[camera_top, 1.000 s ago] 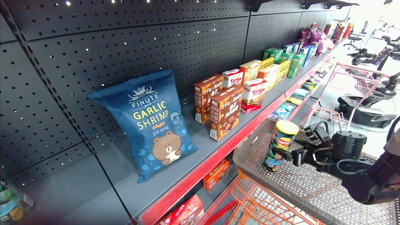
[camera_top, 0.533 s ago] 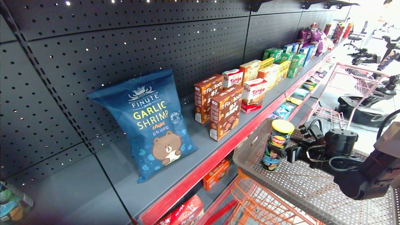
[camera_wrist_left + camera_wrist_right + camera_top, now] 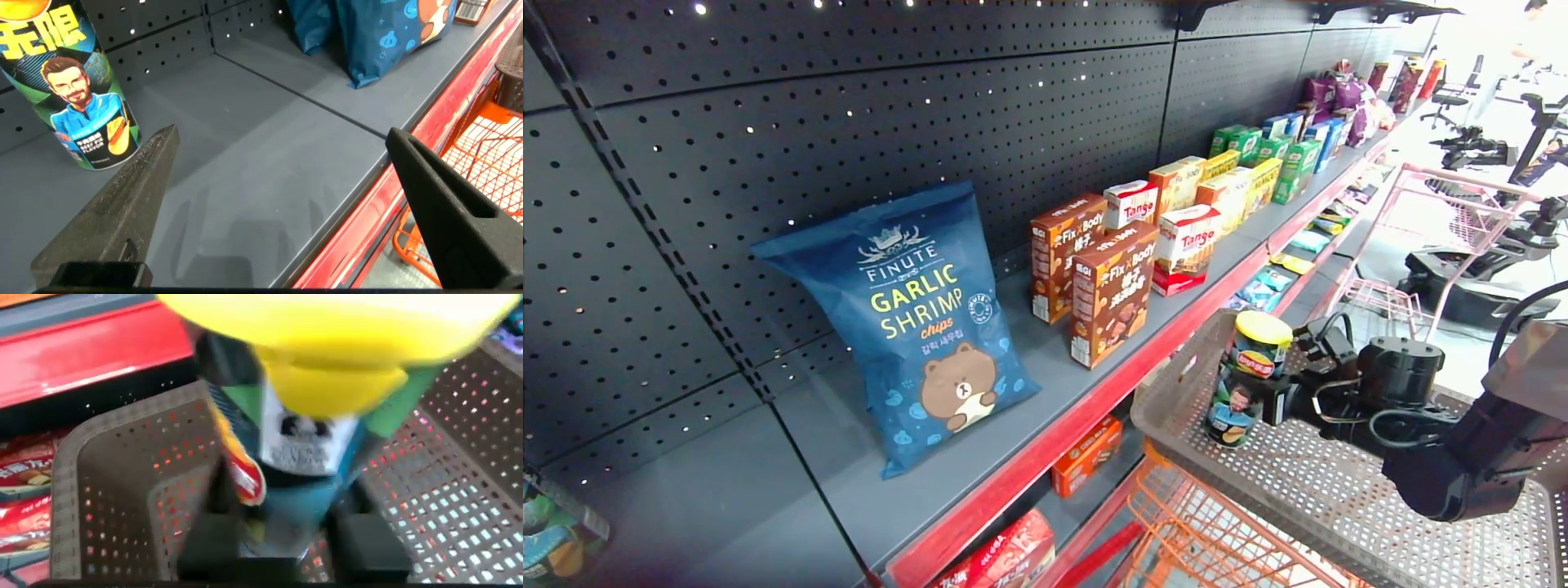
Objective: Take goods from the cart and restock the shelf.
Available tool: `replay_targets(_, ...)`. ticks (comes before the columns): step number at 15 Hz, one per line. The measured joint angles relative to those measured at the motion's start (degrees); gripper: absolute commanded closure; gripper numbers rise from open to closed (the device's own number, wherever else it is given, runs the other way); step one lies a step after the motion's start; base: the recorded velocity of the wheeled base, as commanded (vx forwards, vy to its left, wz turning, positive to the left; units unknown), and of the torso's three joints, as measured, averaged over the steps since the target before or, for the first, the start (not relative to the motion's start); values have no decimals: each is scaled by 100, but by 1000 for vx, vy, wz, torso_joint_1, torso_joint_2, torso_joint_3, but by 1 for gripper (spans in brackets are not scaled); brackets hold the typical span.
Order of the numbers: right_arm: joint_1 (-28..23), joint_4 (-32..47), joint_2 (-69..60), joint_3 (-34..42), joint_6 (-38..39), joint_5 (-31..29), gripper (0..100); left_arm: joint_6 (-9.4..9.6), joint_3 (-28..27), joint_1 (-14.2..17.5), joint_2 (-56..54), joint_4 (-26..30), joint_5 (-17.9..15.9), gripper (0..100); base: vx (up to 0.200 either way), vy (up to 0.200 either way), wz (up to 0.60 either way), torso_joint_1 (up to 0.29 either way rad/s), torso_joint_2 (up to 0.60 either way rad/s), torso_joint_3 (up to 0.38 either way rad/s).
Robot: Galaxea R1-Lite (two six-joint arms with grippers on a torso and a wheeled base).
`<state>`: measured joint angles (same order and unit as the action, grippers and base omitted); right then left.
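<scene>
- Right hand [image 3: 1252,402], seen from the head camera, is clamped around the lower half of a yellow-lidded chips can [image 3: 1255,357]. The can stands upright over the near corner of the cart tray [image 3: 1307,490], just off the shelf [image 3: 1045,359]. Whether its base touches the mesh cannot be told.
- On that shelf, open grey board lies beside a blue chips bag [image 3: 915,327], which leans on the back panel. Brown boxes [image 3: 1111,290] stand further along.
- Left hand [image 3: 278,204], in its own wrist camera, is spread wide and carries nothing as it hangs above bare shelf board [image 3: 270,155]. A second can [image 3: 78,98] stands upright near one finger, and the blue chips bag [image 3: 384,33] is beyond it.
- Right hand [image 3: 290,535], in its wrist camera, has two dark fingers [image 3: 214,539] pressing the chips can [image 3: 315,449] from opposite sides, well below the yellow lid [image 3: 335,327]. The perforated cart tray [image 3: 122,482] is underneath.
- Judged from its look, the chips can is light, with a stiff tube wall and a glossy wrap that could slide under a loose squeeze.
- A hold on the body, below the lid, seems soundest, since the lid would likely pop off.
- The can is tall and narrow, so it would tip easily unless set down flat, and its contents probably break if jolted.
</scene>
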<state>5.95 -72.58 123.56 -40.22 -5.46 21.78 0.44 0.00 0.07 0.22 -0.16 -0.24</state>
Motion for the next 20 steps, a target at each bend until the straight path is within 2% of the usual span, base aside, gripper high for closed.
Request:
replay_targets(5,-118,-238,-315,174,-4,-238,100,0,0,2,0,0,0,0,0,0,0,0,0,0)
replay_targets(9,-179,276,-1259,439,5,-818,100,0,0,2,0,0,-2,0,0,0,0,0,0,0)
replay_targets(12,-146,1393,-2420,690,139,-942,100,0,0,2,0,0,0,0,0,0,0,0,0,0)
replay_targets(16,193,3567,-4208,756,282,-1448,100,0,0,2,0,0,-2,0,0,0,0,0,0,0)
replay_targets(18,658,4670,-4990,786,492,-2208,100,0,0,2,0,0,-2,0,0,0,0,0,0,0)
replay_targets(20,931,5064,-5497,828,652,-2827,100,-1,0,2,0,0,0,0,0,0,300,-1,-1,1)
